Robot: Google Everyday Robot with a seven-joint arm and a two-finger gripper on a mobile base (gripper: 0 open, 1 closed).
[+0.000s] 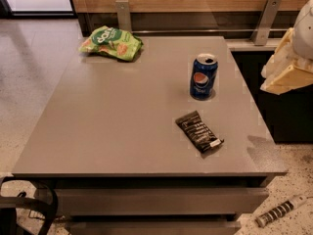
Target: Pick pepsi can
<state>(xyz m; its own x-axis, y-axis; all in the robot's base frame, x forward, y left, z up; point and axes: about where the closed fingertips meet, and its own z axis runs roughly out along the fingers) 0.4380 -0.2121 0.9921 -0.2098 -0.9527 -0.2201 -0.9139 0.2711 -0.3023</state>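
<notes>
The pepsi can (203,77) stands upright on the grey table (112,126), right of centre towards the back. It is dark blue with a round red-white-blue logo and a silver opened top. My gripper (286,67), white and cream, hangs at the right edge of the view, above and beyond the table's right side, well to the right of the can and not touching it.
A green snack bag (111,43) lies at the table's back left. A flat black wrapped bar (199,131) lies in front of the can. A wood-panelled wall with metal brackets (266,21) runs behind. A striped object (279,212) lies on the floor at the lower right.
</notes>
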